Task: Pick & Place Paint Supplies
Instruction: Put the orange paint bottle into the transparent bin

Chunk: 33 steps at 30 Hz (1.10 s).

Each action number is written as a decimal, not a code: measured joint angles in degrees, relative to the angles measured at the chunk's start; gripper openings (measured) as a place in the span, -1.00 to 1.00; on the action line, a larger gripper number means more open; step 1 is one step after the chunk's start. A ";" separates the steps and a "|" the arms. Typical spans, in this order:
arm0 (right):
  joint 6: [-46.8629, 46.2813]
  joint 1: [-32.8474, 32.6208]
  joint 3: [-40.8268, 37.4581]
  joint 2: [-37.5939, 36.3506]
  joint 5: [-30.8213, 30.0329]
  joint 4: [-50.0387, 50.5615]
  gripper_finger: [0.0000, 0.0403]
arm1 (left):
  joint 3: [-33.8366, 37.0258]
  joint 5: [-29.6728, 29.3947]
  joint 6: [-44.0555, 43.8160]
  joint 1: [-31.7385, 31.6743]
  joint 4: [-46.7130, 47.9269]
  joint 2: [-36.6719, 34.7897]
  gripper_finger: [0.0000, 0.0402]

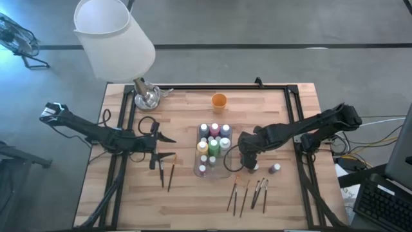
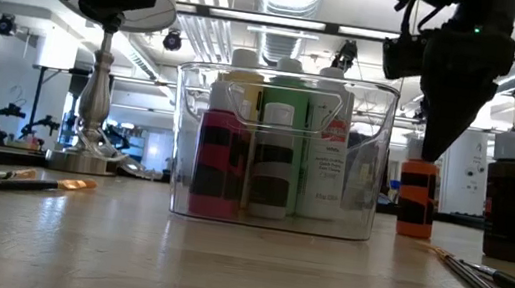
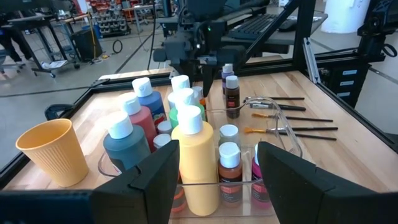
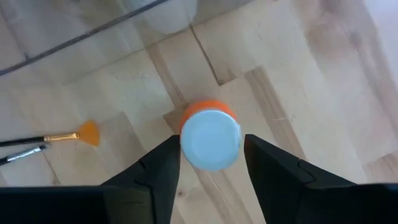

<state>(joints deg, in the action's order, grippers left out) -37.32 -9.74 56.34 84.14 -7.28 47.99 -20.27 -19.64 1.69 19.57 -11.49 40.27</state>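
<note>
Crowding the orange bottle (image 4: pixel 210 138): tray (image 2: pixel 267 216), brushes (image 1: pixel 248 193).

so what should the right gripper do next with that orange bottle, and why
Probably close the fingers. The right gripper is straddling the orange paint bottle, which stands upright on the table outside the clear tray, its white cap centred between the open jaws, neither visibly pressing yet.

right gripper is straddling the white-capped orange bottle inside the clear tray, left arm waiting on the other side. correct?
Not quite. The orange bottle stands on the bare wood outside the clear tray, beside it; the right wrist view shows it on the tabletop, and the low view shows it apart from the tray wall. The rest holds: the right gripper straddles its white cap, and the left gripper waits on the tray's other side.
</note>
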 joint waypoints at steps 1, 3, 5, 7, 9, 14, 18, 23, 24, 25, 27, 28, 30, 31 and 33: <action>0.00 0.00 0.04 0.00 -0.10 -0.23 -0.11 | 0.00 0.00 0.00 0.02 0.01 -0.01 0.11; 0.02 0.00 0.05 0.09 -0.14 -0.29 -0.11 | 0.00 0.00 0.00 0.00 0.01 0.00 0.11; -0.04 0.00 0.04 0.47 -0.14 -0.54 -0.12 | 0.00 0.00 0.00 0.02 0.01 0.00 0.11; -0.02 0.04 0.04 0.48 -0.14 -0.57 -0.13 | 0.00 0.00 0.00 0.00 0.01 0.00 0.11; -0.08 0.04 0.04 0.48 -0.14 -0.76 -0.15 | 0.00 0.01 0.00 0.01 0.01 0.00 0.11; -0.15 0.07 0.06 0.48 -0.14 -1.07 -0.17 | 0.00 0.00 0.00 0.00 0.01 0.00 0.11; -0.15 0.66 0.06 0.48 -0.14 -1.69 -0.14 | 0.00 0.00 0.00 0.01 0.01 0.00 0.11; 0.02 1.70 0.06 0.48 -0.14 -2.26 -0.07 | 0.00 0.00 0.00 0.01 -0.01 0.00 0.11; 0.06 1.73 0.06 0.48 -0.13 -2.25 -0.07 | 0.00 0.00 0.00 0.02 -0.01 0.00 0.11; 0.12 1.72 0.06 0.48 -0.08 -2.16 -0.06 | 0.00 0.00 0.00 0.00 -0.01 0.00 0.11; 0.18 1.70 0.06 0.46 0.47 -1.88 -0.07 | 0.00 0.00 0.00 0.02 -0.01 0.00 0.11; 0.21 1.69 0.06 0.46 0.72 -1.90 -0.08 | 0.00 0.02 0.00 0.00 -0.01 0.00 0.11; 0.24 1.70 0.06 0.46 1.04 -1.90 -0.11 | 0.00 0.00 0.00 0.01 0.00 0.00 0.11; 0.24 1.70 0.06 0.46 1.12 -1.93 -0.13 | 0.00 0.00 0.00 0.00 -0.01 0.00 0.11; 0.24 1.70 0.06 0.46 1.13 -1.95 -0.16 | 0.00 0.00 0.00 0.00 -0.01 0.00 0.11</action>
<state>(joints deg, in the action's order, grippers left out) -37.08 -8.03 56.40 84.60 -6.15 46.04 -20.27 -19.64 1.69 19.57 -11.51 40.27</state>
